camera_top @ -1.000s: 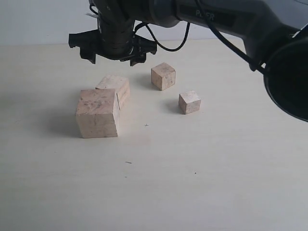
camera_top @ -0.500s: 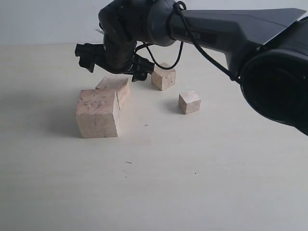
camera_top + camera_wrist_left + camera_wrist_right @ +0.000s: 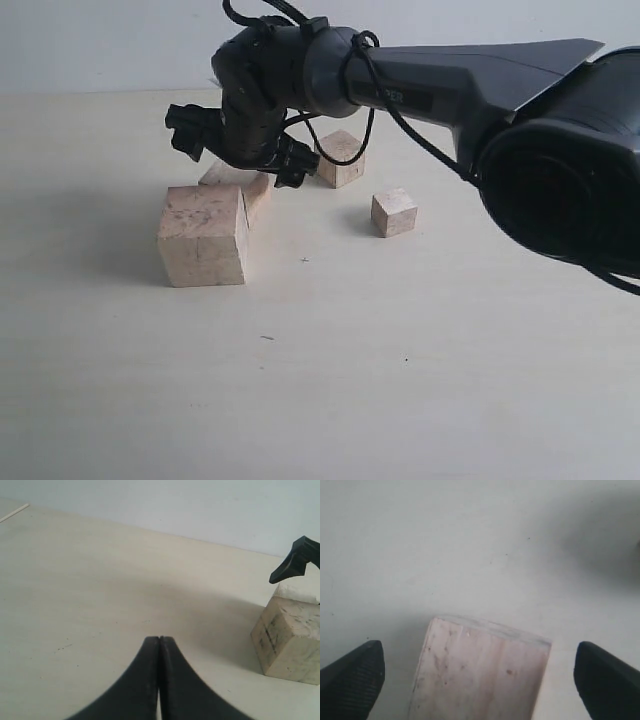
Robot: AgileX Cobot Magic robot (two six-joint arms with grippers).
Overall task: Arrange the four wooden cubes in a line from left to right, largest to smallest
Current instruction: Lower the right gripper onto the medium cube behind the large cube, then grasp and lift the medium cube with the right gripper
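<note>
Four pale wooden cubes rest on the table. The largest cube [image 3: 203,235] [image 3: 290,645] stands at the left front. Just behind it, touching or nearly so, is the second-largest cube [image 3: 240,183] [image 3: 477,672]. A third cube [image 3: 341,158] lies further back and the smallest cube [image 3: 394,212] to the right. My right gripper [image 3: 240,153] [image 3: 477,677] is open, lowered over the second-largest cube with one finger on each side, not touching. My left gripper [image 3: 159,640] is shut, empty, over bare table left of the largest cube.
The right arm [image 3: 470,70] reaches across from the right, above the back of the table. One right fingertip [image 3: 296,560] shows above the largest cube in the left wrist view. Pale tabletop [image 3: 350,380] extends in front of the cubes.
My right gripper has come down from above the cubes and tilted, and its open fingers now straddle the second-largest cube. The cubes have not moved.
</note>
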